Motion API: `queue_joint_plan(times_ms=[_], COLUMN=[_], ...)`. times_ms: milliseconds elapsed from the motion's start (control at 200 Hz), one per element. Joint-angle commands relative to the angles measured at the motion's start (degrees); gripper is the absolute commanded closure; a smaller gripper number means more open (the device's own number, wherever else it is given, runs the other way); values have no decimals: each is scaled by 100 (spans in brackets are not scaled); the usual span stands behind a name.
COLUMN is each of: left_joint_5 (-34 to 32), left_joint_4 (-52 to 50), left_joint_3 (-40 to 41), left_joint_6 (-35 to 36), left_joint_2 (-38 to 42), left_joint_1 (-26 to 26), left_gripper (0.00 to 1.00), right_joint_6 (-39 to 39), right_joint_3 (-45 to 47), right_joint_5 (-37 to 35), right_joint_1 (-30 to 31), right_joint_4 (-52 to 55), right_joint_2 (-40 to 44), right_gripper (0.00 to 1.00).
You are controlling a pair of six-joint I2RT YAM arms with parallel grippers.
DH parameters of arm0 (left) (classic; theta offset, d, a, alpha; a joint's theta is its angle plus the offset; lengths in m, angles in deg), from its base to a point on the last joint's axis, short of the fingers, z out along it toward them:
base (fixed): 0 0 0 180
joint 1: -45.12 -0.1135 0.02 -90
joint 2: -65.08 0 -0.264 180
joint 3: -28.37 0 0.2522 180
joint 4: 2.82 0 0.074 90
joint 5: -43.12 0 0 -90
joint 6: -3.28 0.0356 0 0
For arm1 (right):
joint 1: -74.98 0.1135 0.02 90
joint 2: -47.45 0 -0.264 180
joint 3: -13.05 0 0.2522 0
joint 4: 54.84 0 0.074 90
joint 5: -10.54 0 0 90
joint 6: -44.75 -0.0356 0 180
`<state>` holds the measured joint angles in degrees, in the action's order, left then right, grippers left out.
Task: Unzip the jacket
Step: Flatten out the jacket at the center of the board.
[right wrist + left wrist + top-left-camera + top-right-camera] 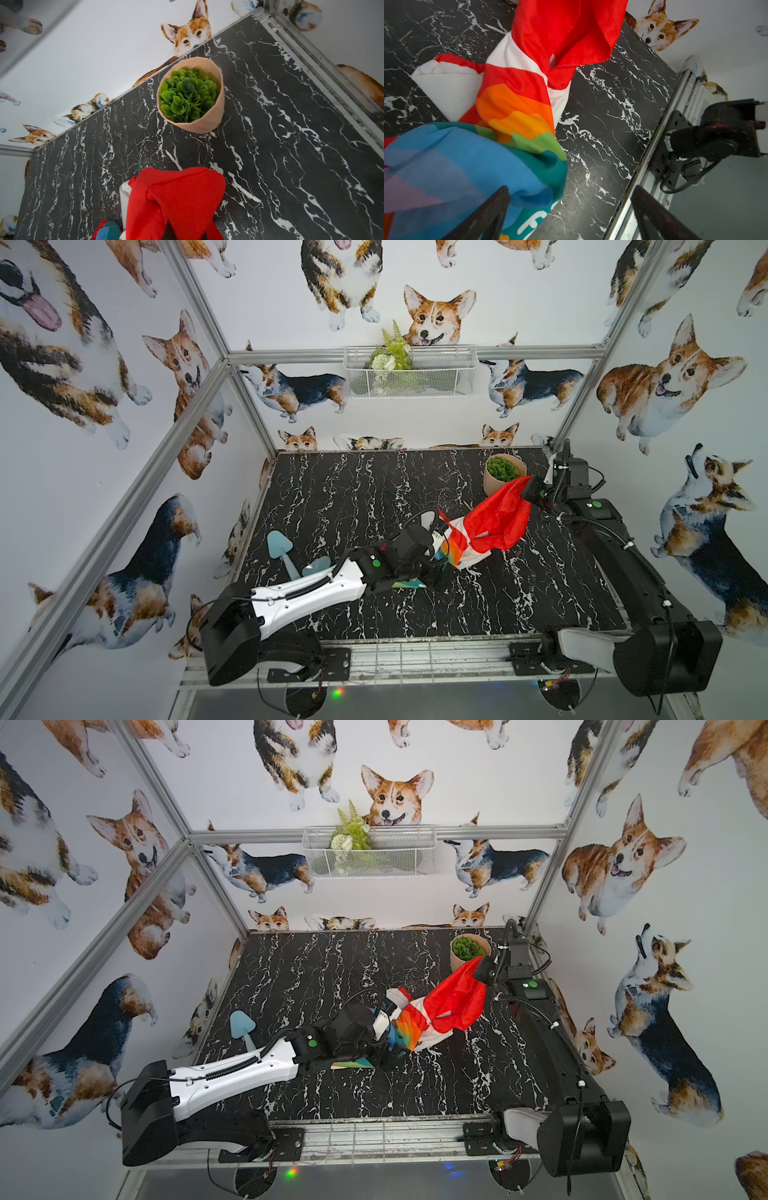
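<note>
Two arms reach over a black marbled desk, whose back-left stretch and front strip lie bare and give the widest open room in both top views. The left arm crosses from the front-left corner toward the centre. The right arm runs along the right edge toward the back-right corner, filling that margin. The jacket slants between them, right of centre and well apart from every desk edge. Its red hood is lifted off the surface, and its rainbow and white body slopes down to the desk, with the lower end under the left wrist. The zip cannot be made out. A potted plant stands near the back-right corner, just behind the raised hood. A pale blue spade-shaped piece lies near the left edge, beside the left arm. The right tool is clamped on the hood's red cloth. The left tool has its jaws spread wide and grips nothing, with a blue fold of the jacket under one jaw and reaching partway between them.
</note>
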<state>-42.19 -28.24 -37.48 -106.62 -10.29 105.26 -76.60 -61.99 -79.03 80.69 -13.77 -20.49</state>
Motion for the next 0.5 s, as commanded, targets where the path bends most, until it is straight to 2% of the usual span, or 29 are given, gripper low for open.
queue_joint_plan(times_ms=[0, 65, 110, 255, 395, 491], left_joint_5=[-517, -691, -658, -477, 564, 808], left_joint_4=[299, 141, 69, -282, -2, -20], left_joint_3=[43, 72, 126, 270, 649, 417], left_joint_6=[112, 20, -145, -743, -1011, -1002], left_joint_2=[401, 618, 714, 735, 321, -175], left_joint_1=[-95, -454, -765, -2033, -3119, -3301], left_gripper=[0, 0, 4, 10, 19, 26], right_joint_6=[-215, -284, -318, -370, -184, -89], right_joint_3=[391, 659, 836, 1354, 1647, 1929], right_joint_5=[317, 465, 563, 698, 519, 466], right_joint_1=[1, 9, 27, 324, 1079, 1486], right_joint_4=[-315, -323, -323, -278, -256, -422], right_joint_2=[215, 331, 499, 792, 829, 818], right_gripper=[100, 100, 100, 100, 100, 100])
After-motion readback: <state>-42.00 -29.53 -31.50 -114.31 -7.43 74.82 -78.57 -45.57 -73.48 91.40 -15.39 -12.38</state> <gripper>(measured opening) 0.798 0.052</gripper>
